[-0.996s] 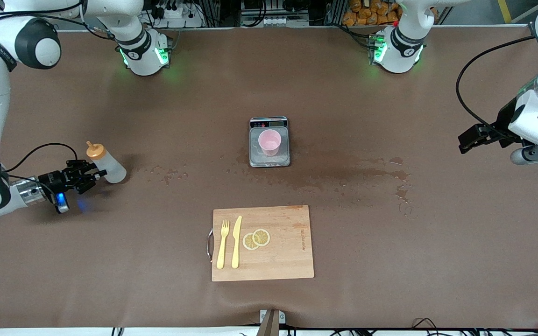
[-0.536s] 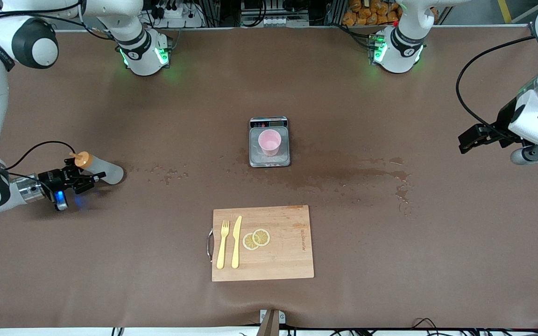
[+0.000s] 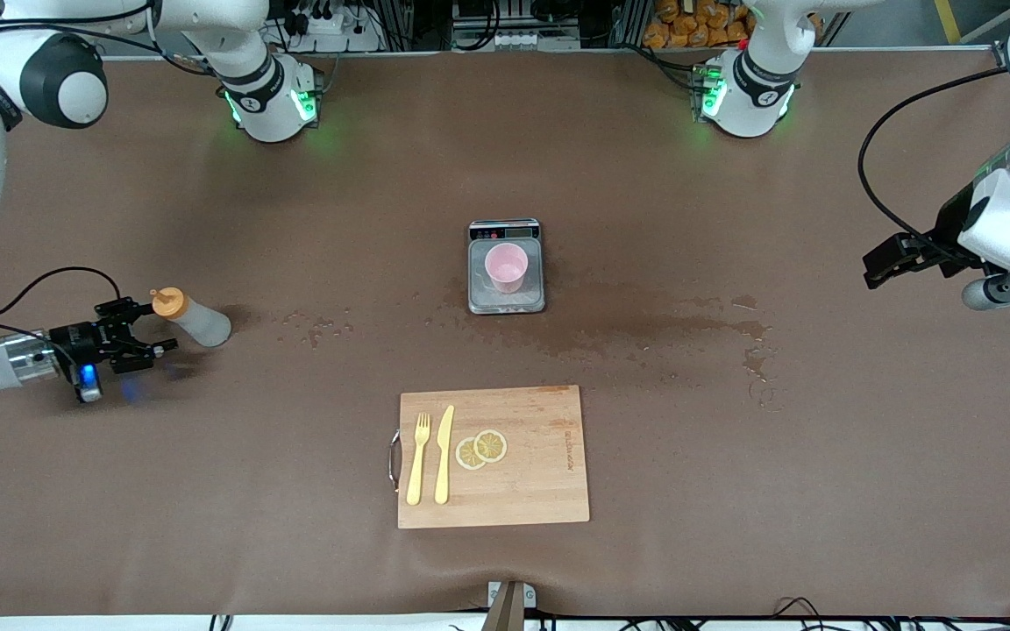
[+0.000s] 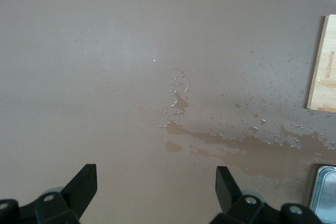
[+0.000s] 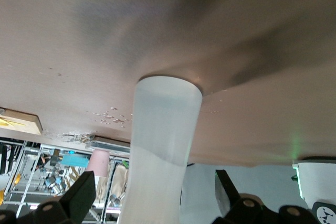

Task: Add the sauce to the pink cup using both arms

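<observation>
The sauce bottle (image 3: 194, 319), whitish with an orange cap, stands on the brown table at the right arm's end. My right gripper (image 3: 147, 327) is low beside it and open. In the right wrist view the bottle (image 5: 163, 150) rises between the spread fingers (image 5: 79, 192) without touching them. The pink cup (image 3: 506, 266) sits on a grey scale (image 3: 506, 301) at the table's middle, and shows small in the right wrist view (image 5: 98, 162). My left gripper (image 3: 878, 267) waits open over the left arm's end of the table, nothing between its fingers (image 4: 84, 182).
A wooden cutting board (image 3: 522, 491) lies nearer the front camera than the scale, bearing a yellow fork (image 3: 418, 457), knife (image 3: 444, 453) and lemon slices (image 3: 481, 448). Wet patches (image 3: 645, 329) spread from the scale toward the left arm's end.
The right gripper opened, let go of the bottle and drew back toward the right arm's end. The left arm has not moved.
</observation>
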`<control>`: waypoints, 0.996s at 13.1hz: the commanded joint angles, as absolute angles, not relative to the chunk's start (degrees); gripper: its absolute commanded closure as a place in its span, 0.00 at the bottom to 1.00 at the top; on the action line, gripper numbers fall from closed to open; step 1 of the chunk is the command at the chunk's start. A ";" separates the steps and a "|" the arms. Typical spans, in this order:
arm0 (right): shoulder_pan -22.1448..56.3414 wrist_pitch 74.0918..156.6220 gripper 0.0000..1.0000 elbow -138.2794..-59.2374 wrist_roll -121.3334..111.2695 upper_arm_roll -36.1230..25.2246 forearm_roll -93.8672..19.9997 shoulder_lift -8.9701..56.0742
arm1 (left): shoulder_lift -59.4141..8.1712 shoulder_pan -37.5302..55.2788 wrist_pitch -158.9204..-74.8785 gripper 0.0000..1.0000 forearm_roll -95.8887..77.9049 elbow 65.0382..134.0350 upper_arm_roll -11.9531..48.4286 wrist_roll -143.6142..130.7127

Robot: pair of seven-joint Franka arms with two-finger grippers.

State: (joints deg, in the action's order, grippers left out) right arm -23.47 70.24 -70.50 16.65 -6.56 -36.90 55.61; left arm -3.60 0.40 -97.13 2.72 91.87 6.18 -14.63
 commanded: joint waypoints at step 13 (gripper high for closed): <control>-14.35 70.66 0.00 -59.85 27.24 -7.65 -24.64 41.33 | -2.81 -0.26 -97.56 0.00 0.88 93.08 5.98 -13.18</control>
